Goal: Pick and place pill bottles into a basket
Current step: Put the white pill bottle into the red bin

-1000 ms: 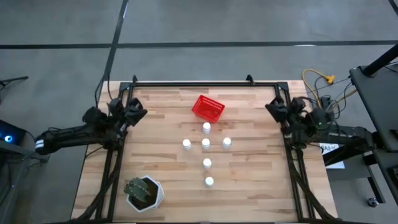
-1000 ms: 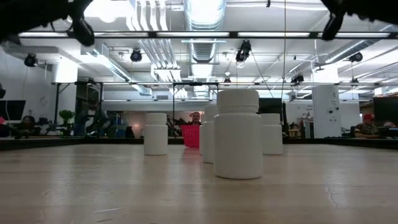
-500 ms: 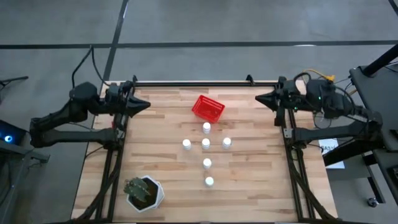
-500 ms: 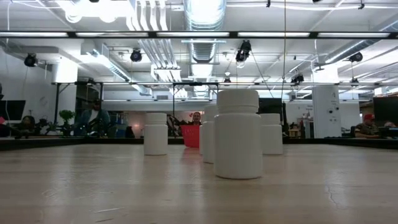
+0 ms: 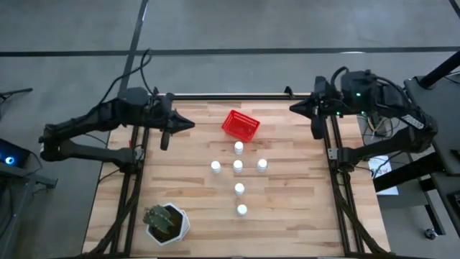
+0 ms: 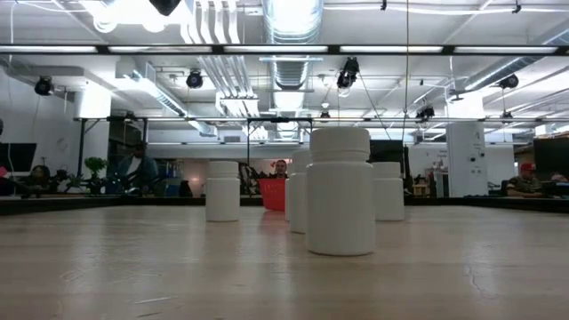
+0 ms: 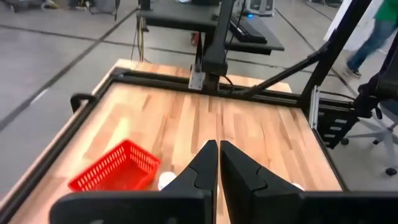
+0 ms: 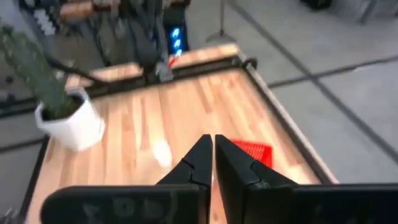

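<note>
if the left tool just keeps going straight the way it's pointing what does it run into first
Probably the basket. From above, the shut left tool points across the table toward it, with bare wood between. It looks raised above the table, so it might pass over the basket; height is hard to judge.

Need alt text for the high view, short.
Overhead view of a wooden table: six white pill bottles stand in a cross-like cluster just below an empty red basket. The left gripper and right gripper, both shut, hover at the far corners; a potted cactus sits near left.
</note>
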Controlling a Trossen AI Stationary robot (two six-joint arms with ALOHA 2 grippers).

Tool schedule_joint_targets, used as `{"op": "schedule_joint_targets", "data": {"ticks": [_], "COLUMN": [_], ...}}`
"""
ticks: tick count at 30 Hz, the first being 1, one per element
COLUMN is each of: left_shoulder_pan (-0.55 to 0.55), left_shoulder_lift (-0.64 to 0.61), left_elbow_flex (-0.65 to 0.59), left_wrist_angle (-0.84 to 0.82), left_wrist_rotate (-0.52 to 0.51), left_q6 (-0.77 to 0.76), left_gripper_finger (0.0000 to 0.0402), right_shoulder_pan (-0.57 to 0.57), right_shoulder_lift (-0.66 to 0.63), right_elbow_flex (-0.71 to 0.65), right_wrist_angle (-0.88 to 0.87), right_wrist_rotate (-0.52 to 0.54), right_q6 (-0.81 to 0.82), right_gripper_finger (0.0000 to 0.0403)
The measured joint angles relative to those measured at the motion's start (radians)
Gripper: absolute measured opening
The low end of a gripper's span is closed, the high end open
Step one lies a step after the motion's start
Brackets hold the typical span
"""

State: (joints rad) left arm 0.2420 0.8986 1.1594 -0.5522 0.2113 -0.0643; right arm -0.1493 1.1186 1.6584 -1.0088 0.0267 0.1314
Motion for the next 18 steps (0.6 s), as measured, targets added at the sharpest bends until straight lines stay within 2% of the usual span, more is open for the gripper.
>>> {"op": "schedule_joint_targets", "data": {"ticks": [5, 11, 18], "left_shoulder_pan": [0.000, 0.000, 0.000], "left_shoulder_lift": [0.053, 0.077, 0.100], "left_elbow_flex": [0.072, 0.145, 0.154], "left_wrist_angle": [-0.091, -0.141, -0.147], "left_wrist_rotate": [-0.001, -0.001, -0.001], "left_q6": [-0.001, -0.001, -0.008], "left_gripper_finger": [0.0037, 0.0123, 0.0211], "right_shoulder_pan": [0.000, 0.000, -0.004], "right_shoulder_lift": [0.100, 0.194, 0.303], "right_elbow_flex": [0.102, 0.178, 0.259], "right_wrist_angle": [-0.125, -0.165, -0.248], "right_wrist_rotate": [-0.009, -0.002, 0.001], "right_q6": [-0.014, -0.035, -0.030], "right_gripper_finger": [0.0062, 0.0147, 0.0229]}}
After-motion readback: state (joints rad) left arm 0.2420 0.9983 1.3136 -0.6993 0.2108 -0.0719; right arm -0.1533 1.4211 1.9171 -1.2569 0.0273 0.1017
